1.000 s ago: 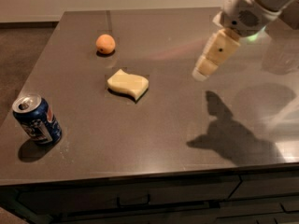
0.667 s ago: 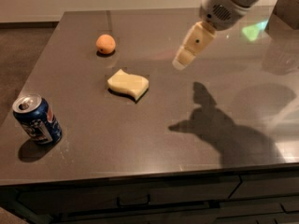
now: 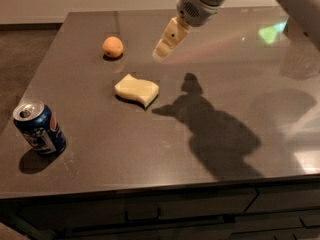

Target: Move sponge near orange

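Note:
The pale yellow sponge point(image 3: 137, 90) lies flat on the dark table point(image 3: 235, 74), left of the middle. The small orange point(image 3: 113, 47) sits farther back and to the left of it, apart from it. My gripper point(image 3: 163, 49) hangs in the air above the table, up and to the right of the sponge and to the right of the orange. It holds nothing. Its cream fingers point down and to the left. Its shadow falls on the table to the right of the sponge.
A blue soda can point(image 3: 39, 128) stands upright near the table's front left corner. The table's front edge runs along the bottom, with drawers below. The floor shows past the left edge.
My gripper has moved left across the table, from the right side to a spot above and right of the sponge. The sponge, orange and can have not moved.

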Controlling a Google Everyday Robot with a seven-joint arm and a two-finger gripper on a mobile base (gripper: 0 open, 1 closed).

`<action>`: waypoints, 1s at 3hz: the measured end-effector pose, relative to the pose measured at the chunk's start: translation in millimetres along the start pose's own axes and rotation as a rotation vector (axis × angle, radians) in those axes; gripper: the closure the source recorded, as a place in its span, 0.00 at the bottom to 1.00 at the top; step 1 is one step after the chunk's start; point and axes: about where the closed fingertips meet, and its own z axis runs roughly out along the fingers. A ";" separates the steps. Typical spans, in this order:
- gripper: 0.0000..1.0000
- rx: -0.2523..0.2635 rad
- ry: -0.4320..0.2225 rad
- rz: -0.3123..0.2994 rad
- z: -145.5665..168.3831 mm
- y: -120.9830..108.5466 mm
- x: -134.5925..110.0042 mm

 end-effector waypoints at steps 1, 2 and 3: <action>0.00 0.002 0.009 0.009 19.7 -0.9 -17.5; 0.00 -0.032 0.052 -0.016 50.4 8.5 -27.3; 0.00 -0.089 0.117 -0.067 78.8 25.2 -27.2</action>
